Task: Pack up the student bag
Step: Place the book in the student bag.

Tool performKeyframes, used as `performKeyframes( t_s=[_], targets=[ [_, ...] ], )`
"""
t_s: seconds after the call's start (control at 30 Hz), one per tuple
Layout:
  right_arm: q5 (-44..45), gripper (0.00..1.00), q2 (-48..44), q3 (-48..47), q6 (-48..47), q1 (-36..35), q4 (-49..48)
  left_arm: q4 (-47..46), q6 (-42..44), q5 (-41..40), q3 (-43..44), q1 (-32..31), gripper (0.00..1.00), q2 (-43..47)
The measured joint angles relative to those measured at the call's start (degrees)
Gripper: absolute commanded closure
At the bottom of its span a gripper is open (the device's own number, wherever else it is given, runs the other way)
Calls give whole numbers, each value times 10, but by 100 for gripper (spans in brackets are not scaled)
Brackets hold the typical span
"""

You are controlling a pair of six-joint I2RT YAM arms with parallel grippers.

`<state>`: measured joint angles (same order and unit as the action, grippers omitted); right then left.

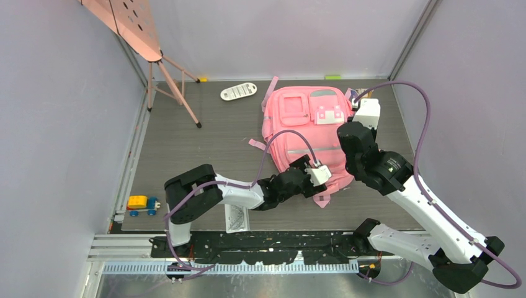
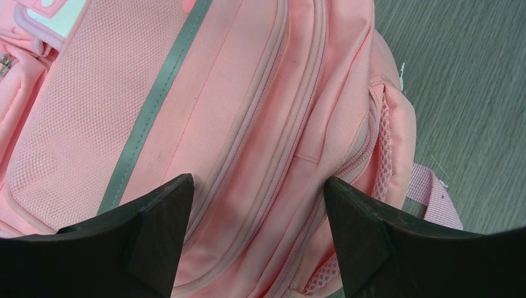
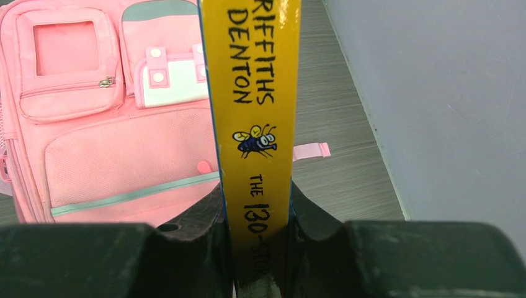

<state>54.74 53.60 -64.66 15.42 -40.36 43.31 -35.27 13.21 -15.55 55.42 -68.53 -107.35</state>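
The student bag (image 1: 304, 124) is a large pink backpack lying flat on the grey table, front pockets up. My left gripper (image 1: 322, 177) hangs over its near end. In the left wrist view it (image 2: 257, 180) stands open, and between its fingers only the bag's (image 2: 248, 124) zip seams show. My right gripper (image 1: 360, 102) is at the bag's far right corner. In the right wrist view it (image 3: 255, 192) is shut on a book with a yellow spine (image 3: 254, 93), held upright beside the bag (image 3: 111, 155).
A white remote-like object (image 1: 239, 91) lies at the back, left of the bag. A pink stand on tripod legs (image 1: 167, 74) fills the back left. A yellow-and-blue toy car (image 1: 141, 203) sits at the near left edge. Walls close in on both sides.
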Motion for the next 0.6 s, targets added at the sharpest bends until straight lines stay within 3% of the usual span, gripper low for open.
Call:
performKeyframes(
  t_s=[0.2,0.37,0.6],
  targets=[
    [0,100,0,0,0,0,0,-1,0,4,5,0,28,0],
    [0,100,0,0,0,0,0,5,-4,6,16,0,42,0],
    [0,100,0,4,2,0,0,5,-10,21,37,0,44,-3]
  ],
)
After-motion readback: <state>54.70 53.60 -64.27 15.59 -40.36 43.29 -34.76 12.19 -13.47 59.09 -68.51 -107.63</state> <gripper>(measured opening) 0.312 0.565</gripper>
